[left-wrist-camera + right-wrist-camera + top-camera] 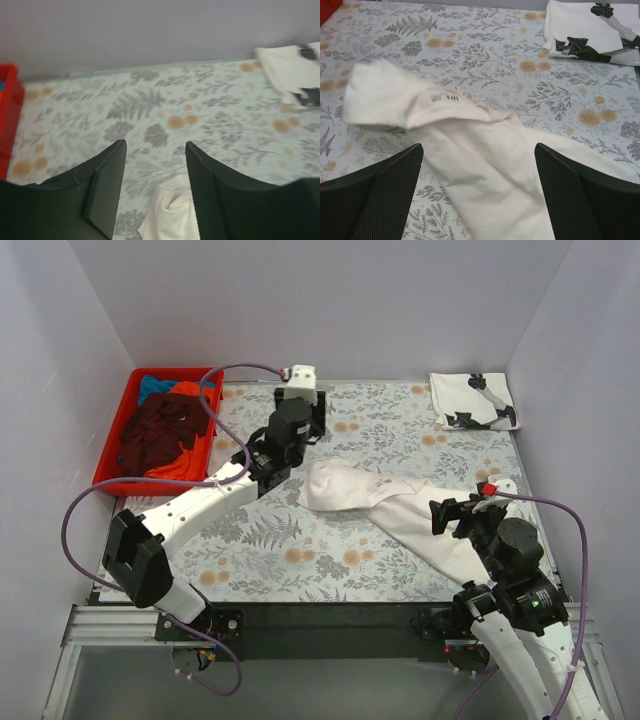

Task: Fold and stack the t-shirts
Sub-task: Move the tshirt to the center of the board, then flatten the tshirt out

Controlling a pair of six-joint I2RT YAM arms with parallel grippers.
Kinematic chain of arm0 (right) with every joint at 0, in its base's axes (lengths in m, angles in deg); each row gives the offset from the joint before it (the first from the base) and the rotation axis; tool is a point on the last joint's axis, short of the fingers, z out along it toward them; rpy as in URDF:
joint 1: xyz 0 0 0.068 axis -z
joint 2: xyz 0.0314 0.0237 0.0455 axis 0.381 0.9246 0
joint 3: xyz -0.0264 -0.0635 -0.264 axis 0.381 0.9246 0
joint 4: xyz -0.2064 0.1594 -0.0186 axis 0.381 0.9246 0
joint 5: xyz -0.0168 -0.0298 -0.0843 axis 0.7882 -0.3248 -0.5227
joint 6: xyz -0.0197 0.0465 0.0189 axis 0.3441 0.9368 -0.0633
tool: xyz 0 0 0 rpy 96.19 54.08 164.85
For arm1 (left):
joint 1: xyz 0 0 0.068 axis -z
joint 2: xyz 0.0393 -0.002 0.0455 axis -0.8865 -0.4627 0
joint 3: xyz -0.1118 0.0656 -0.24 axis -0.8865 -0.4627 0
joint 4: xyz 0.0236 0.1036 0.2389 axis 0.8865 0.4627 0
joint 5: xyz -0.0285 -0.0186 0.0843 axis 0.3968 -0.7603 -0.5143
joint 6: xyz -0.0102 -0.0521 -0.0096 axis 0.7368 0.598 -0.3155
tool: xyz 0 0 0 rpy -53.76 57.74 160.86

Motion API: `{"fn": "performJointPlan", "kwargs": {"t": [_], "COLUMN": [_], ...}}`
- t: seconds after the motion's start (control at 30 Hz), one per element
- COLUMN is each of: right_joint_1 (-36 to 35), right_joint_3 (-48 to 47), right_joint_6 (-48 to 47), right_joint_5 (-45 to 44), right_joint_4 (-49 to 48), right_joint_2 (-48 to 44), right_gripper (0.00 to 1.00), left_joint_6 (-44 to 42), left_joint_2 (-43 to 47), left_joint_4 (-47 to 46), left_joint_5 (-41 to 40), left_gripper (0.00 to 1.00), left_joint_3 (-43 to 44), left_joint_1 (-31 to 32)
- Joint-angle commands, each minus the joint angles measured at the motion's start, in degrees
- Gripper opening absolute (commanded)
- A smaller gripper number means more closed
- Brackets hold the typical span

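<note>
Two arms reach over a floral-printed table (pixel 300 555). Nearest, on the right side, the right gripper (pixel 477 147) hovers with its jaws spread wide and nothing between them, high above a crumpled white t-shirt (pixel 385 508). That shirt lies unfolded as a long, bunched strip, running from the near right edge, where the right arm hides its end, diagonally up to the middle of the table. Its rounded far end shows a small printed neck label (pixel 443 97).

Farther in, the left gripper (pixel 155 145) is raised above that far end of the shirt. Its jaws stand partly apart and nothing is clamped between the tips. White cloth shows below and between the two fingers.

At the far left, a red crate (pixel 108 455) holds a maroon tee (pixel 155 435) heaped over an orange tee (pixel 182 466) and a blue tee (pixel 153 388). In the far right corner, a folded white tee with black print (pixel 473 400) lies flat, well apart from the strip.
</note>
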Motion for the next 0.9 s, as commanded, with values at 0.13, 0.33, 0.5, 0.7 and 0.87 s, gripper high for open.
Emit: {"fn": "performJointPlan", "kwargs": {"t": [0.13,0.33,0.5,0.7,0.87], "right_joint_1": [-0.3,-0.4,-0.3,-6.1,-10.4], "right_joint_3": [-8.2,-11.8,-12.5,-15.1,-18.7], "right_joint_6": [-1.4,1.0,4.5,3.4,0.2], "right_joint_5": [6.5,18.5,27.9,25.5,22.1], "right_joint_4": [0.4,1.9,0.2,-3.7,-6.5], "right_joint_2": [6.3,24.9,40.5,55.2,64.5], "right_gripper": [0.98,0.98,0.85,0.76,0.75], "left_joint_6": [16.2,26.2,33.2,30.6,24.0], "left_joint_2": [12.0,18.6,18.9,16.1,15.2], "left_joint_4": [8.7,19.8,21.8,22.6,21.4], "left_joint_5": [-6.2,-0.4,7.8,6.5,6.7], "left_gripper": [0.62,0.63,0.63,0.63,0.63], "left_joint_3": [-14.6,-23.9,-31.5,-29.6,-26.1], "left_joint_1": [-8.8,-8.9,-8.9,-9.3,-13.2]}}
